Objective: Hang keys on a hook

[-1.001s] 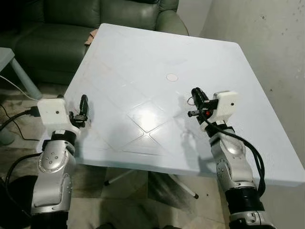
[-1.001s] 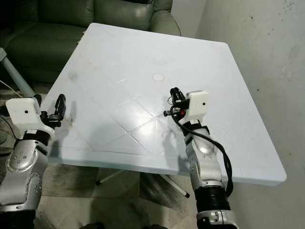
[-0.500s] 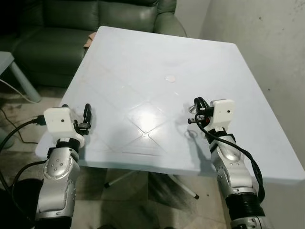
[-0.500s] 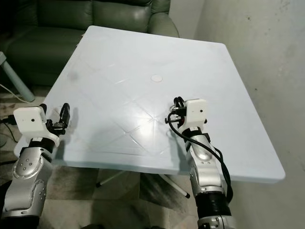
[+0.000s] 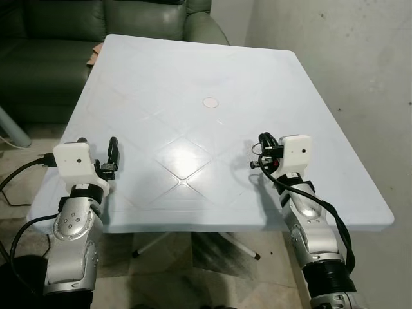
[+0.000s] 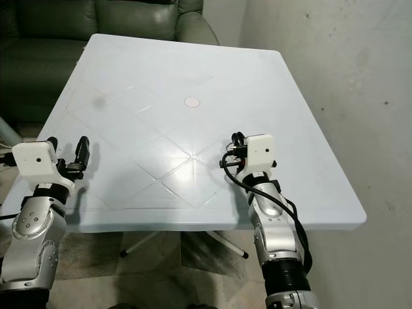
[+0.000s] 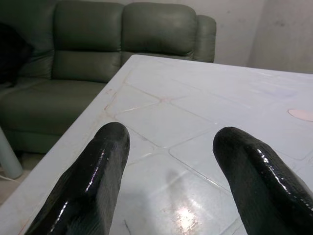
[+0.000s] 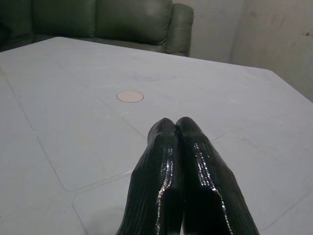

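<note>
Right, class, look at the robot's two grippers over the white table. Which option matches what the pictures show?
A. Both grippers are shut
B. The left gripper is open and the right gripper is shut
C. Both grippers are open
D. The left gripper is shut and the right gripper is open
B: the left gripper shows a wide gap between its fingers, while the right gripper has its fingers pressed together above the white table.

A pale blue plastic table (image 6: pixel 161 77) fills most of the scene, with a small round cap (image 6: pixel 192 102) at its centre. A dark green sofa (image 6: pixel 96 16) stands beyond its far edge. 2 silver arms reach over the near edge: the left gripper (image 6: pixel 80 153) near the left corner, the right gripper (image 6: pixel 233 149) right of centre. A grey wall (image 6: pixel 347 84) runs along the right.
</note>
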You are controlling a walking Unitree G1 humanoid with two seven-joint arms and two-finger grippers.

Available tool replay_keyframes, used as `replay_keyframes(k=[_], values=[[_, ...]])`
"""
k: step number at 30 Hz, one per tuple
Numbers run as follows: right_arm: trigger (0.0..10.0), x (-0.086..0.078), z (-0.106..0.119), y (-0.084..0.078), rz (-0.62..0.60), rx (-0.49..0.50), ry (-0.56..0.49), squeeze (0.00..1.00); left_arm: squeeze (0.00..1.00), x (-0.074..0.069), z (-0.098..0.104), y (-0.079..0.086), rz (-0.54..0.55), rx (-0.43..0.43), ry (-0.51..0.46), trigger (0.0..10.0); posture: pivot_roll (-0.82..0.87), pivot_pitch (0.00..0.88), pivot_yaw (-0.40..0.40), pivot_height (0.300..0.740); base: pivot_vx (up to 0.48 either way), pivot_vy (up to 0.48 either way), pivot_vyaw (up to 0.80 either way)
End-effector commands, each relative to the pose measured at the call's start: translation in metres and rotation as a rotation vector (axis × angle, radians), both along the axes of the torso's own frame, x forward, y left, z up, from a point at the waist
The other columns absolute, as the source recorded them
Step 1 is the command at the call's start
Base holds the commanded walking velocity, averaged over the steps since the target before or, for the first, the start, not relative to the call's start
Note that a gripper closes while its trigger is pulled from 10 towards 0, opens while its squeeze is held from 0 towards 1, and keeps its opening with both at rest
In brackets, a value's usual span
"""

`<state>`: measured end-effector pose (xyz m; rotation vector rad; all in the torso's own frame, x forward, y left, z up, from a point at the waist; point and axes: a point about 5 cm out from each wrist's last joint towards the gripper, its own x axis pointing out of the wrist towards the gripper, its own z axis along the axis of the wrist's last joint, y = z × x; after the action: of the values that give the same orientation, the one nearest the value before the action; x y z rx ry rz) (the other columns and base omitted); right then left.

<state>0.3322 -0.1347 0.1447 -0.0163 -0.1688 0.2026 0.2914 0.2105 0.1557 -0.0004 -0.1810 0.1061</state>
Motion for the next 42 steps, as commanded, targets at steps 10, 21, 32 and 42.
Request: replay_keyframes(k=[10,21,32,42], values=[[10.0,0.0025,0.0056,-0.0003,-0.003,-0.022,-0.013,0.00,0.00,0.0009,-0.0007,0.0026,0.009,-0.004,-0.001,10.0,-0.08,0.074,-0.061,0.740,0.000,0.000,-0.76],[10.0,0.0017,0.0061,-0.0016,-0.012,-0.023,-0.017,0.00,0.00,0.0026,0.0002,0.0005,-0.007,-0.004,-0.002,10.0,-0.10,0.073,-0.052,0.740,0.000,0.000,-0.76],[10.0,0.0011,0.0060,-0.0014,-0.017,-0.018,-0.019,0.00,0.00,0.0033,0.0012,0.0004,-0.015,0.001,-0.003,10.0,-0.09,0.071,-0.045,0.740,0.000,0.000,-0.76],[10.0,0.0020,0.0047,-0.0001,-0.021,0.015,-0.006,0.00,0.00,0.0010,0.0015,0.0033,-0.005,0.004,-0.004,10.0,-0.08,0.074,-0.048,0.740,0.000,0.000,-0.37]])
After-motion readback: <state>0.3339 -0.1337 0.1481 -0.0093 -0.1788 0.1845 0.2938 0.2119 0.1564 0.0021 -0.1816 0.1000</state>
